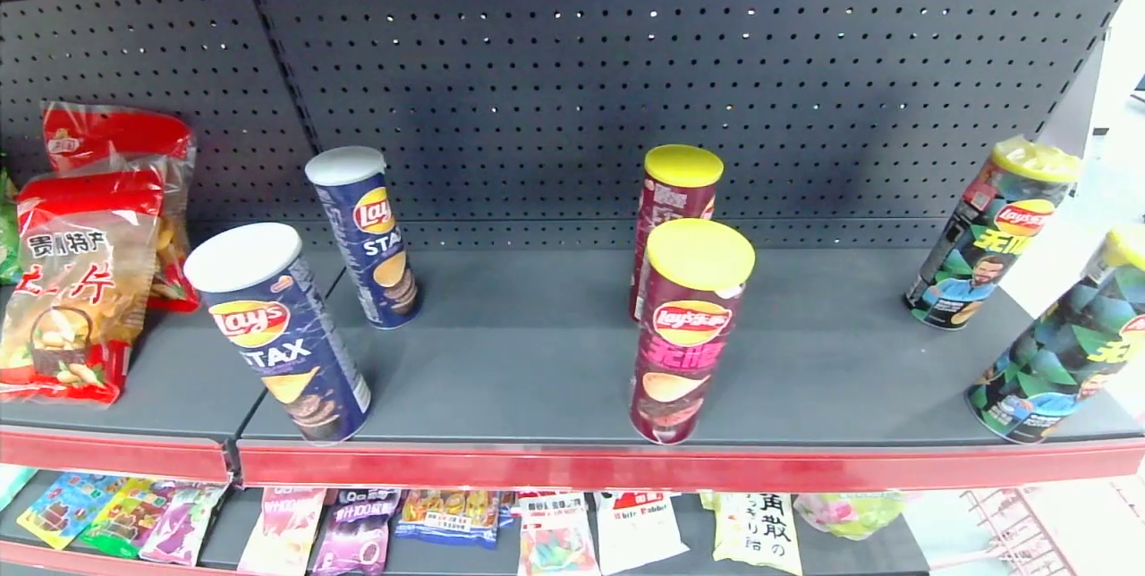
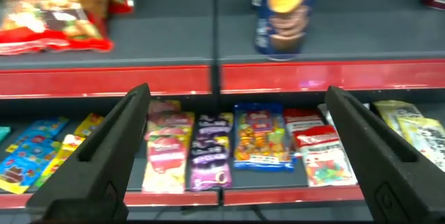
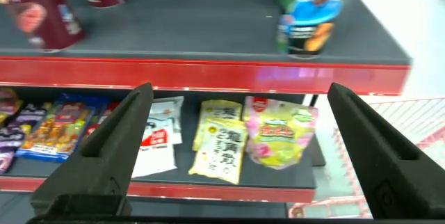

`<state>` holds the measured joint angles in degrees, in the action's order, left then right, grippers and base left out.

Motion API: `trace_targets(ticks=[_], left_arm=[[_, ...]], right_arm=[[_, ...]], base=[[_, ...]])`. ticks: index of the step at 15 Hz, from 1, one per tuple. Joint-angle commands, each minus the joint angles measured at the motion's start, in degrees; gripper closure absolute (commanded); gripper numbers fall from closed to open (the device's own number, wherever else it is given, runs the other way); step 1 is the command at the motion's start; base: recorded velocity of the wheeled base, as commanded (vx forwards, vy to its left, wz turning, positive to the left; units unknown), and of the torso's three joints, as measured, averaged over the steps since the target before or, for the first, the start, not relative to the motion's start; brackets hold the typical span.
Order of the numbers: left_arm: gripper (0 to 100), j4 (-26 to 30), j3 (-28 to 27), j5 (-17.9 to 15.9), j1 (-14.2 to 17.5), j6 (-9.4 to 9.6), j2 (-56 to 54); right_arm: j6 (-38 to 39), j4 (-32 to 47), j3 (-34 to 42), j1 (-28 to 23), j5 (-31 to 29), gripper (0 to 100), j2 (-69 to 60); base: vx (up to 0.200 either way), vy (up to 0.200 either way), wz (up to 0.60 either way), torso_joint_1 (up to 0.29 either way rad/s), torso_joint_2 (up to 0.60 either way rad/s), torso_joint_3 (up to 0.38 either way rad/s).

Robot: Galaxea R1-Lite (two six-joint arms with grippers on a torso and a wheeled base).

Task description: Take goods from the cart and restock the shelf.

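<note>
Crisp tubes stand on the grey shelf (image 1: pixel 537 352) across the middle of the head view: two blue canisters (image 1: pixel 277 334) left, two maroon canisters (image 1: pixel 684 334) centre, two black-and-green canisters (image 1: pixel 993 236) right. A pink wire cart (image 1: pixel 1011 522) shows at the lower right. The left gripper (image 2: pixel 238 90) and the right gripper (image 3: pixel 240 88) each have their fingers spread wide, grasping nothing, in front of the snack packets (image 2: pixel 208 147) on the tier below.

Far right of the front maroon can (image 1: pixel 684 334), a green can (image 1: pixel 1060 352) is cut by the frame edge; the pink wire cart below it is cropped.
</note>
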<state>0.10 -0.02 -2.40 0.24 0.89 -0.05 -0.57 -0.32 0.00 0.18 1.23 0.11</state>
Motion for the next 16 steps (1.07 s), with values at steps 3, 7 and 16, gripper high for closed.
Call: trace_targets(ticks=[3,7,16], left_arm=[[0,-0.01,0.02,0.03,0.02,-0.01,0.05],[0,-0.01,0.02,-0.06,0.02,-0.1,0.05],[0,-0.01,0.02,0.03,0.02,-0.19,0.05]], right_arm=[[-0.04,-0.03,0.0,-0.01,0.0,0,-0.02],[-0.04,-0.03,0.0,-0.01,-0.09,0,-0.02],[-0.13,-0.03,0.0,-0.01,-0.09,0,-0.02]], base=[[0.0,-0.2,0.0,-0.001,0.0,0.004],[0.0,-0.1,0.0,0.001,0.0,0.002],[0.0,0.0,0.0,0.0,0.0,0.0]])
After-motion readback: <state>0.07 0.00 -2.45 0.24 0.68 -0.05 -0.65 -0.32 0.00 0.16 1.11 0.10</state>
